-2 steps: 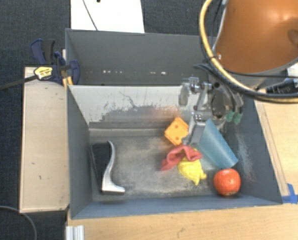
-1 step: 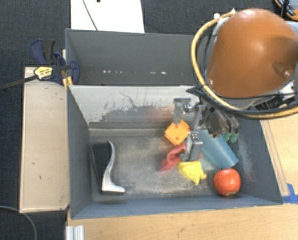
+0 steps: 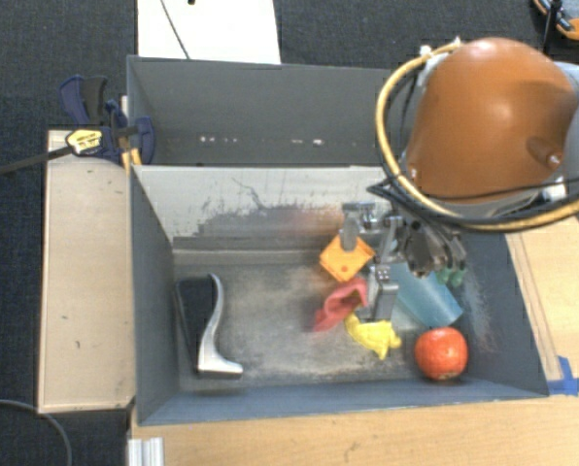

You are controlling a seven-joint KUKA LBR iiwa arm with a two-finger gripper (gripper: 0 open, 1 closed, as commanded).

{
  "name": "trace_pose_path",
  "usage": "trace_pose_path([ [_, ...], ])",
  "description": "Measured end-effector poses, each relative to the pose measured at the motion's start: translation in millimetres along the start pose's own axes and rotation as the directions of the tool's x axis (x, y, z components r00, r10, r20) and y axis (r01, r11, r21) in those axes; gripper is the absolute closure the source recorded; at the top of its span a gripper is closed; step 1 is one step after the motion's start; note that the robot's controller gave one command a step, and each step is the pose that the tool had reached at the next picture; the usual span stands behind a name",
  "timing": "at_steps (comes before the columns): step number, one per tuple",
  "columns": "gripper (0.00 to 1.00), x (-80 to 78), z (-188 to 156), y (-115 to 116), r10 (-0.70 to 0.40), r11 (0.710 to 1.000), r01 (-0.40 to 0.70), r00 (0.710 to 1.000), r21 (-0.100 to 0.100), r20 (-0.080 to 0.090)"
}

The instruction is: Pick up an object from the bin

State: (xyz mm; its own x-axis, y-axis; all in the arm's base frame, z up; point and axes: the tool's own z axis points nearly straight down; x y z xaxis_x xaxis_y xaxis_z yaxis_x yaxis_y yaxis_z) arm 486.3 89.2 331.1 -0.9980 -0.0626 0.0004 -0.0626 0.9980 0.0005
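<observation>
The tool (image 3: 379,284) hangs low in the right half of the bin (image 3: 260,357), between the pink piece (image 3: 336,309) and the blue cup (image 3: 429,301), likely lining up a grasp; whether it is open or grips anything I cannot tell

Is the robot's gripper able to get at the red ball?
Probably yes: the red ball lies uncovered at the front of the bin, close to the gripper, though a blue thing sits right beside it.
</observation>
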Motion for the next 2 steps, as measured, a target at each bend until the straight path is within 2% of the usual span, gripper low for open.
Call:
trace_pose_path([
  [1,0.0,-4.0,37.9,-3.4,0.081,0.997,-0.081,0.997,-0.001,0.005],
  [2,0.0,-1.3,56.6,-6.0,0.053,0.999,-0.053,0.999,0.0,0.0],
])
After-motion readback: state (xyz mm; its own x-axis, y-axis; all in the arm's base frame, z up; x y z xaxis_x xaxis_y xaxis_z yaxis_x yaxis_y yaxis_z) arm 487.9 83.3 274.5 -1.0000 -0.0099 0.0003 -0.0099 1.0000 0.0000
